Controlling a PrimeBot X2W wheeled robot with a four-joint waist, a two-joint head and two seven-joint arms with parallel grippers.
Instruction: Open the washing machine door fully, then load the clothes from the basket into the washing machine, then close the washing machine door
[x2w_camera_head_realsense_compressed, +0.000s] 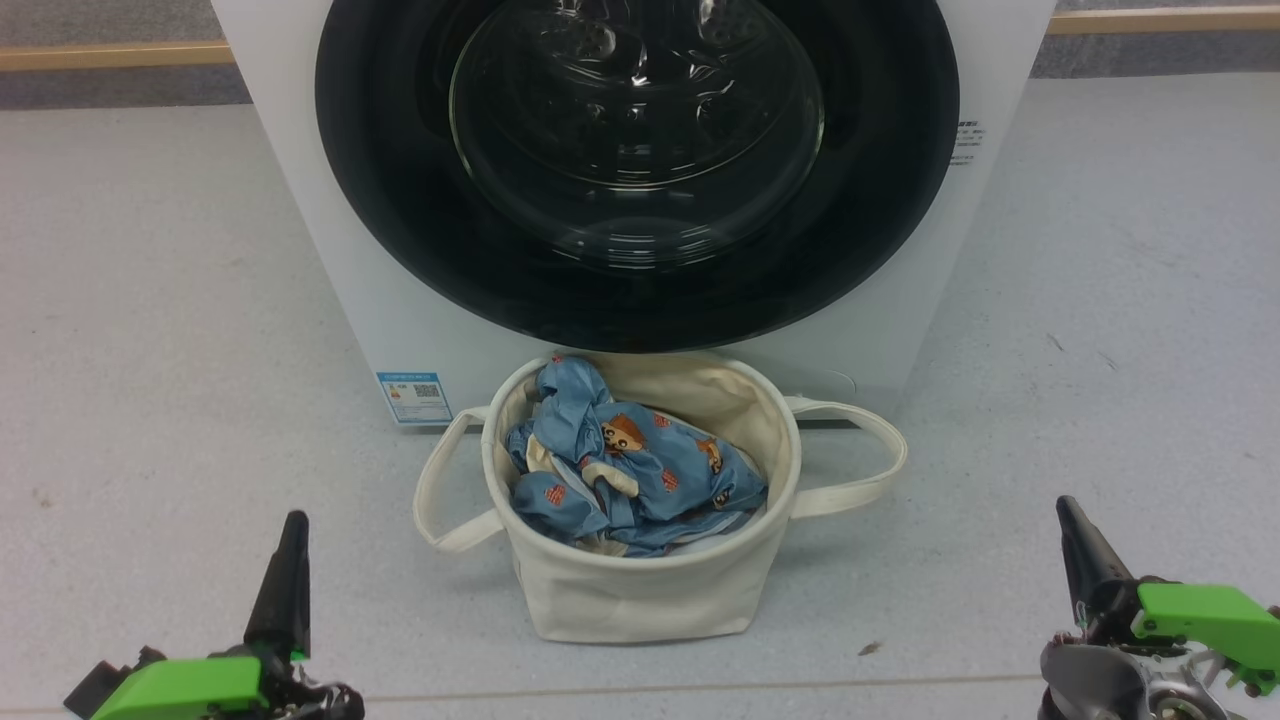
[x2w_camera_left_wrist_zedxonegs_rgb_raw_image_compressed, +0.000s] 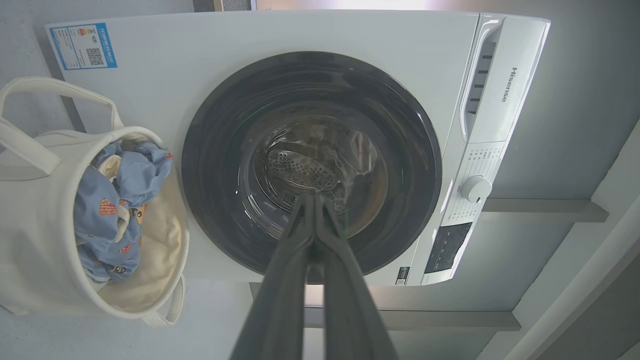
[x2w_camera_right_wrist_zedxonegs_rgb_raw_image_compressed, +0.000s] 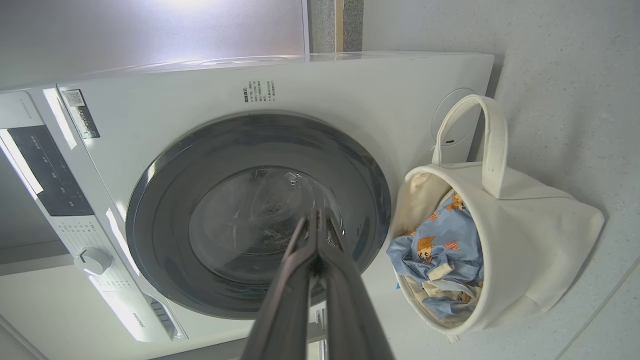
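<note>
As I judge it, nothing of the job is done yet. The washing machine door (x2w_camera_head_realsense_compressed: 637, 150) is closed, its black rim flush on the front of the washing machine (x2w_camera_head_realsense_compressed: 420, 340), which stands at the far edge of the floor (x2w_camera_head_realsense_compressed: 150, 350) by the wall. All three steps are left: swing the door fully open, move the laundry across, close it again.

The basket (x2w_camera_head_realsense_compressed: 640, 600) stands upright on the floor just before the machine's foot, below the door. I cannot tell whether it touches the front panel. The clothes (x2w_camera_head_realsense_compressed: 630, 470) lie crumpled inside it, below the rim, with none hanging over. Through the glass the steel drum (x2w_camera_left_wrist_zedxonegs_rgb_raw_image_compressed: 300, 170) looks empty, though reflections hide part of it.

My left fingers (x2w_camera_head_realsense_compressed: 290, 540) are pressed together and hold nothing, up in the air above the near left of the floor. My right fingers (x2w_camera_head_realsense_compressed: 1075, 530) are the same at the near right. Both are well apart from basket and door.
</note>
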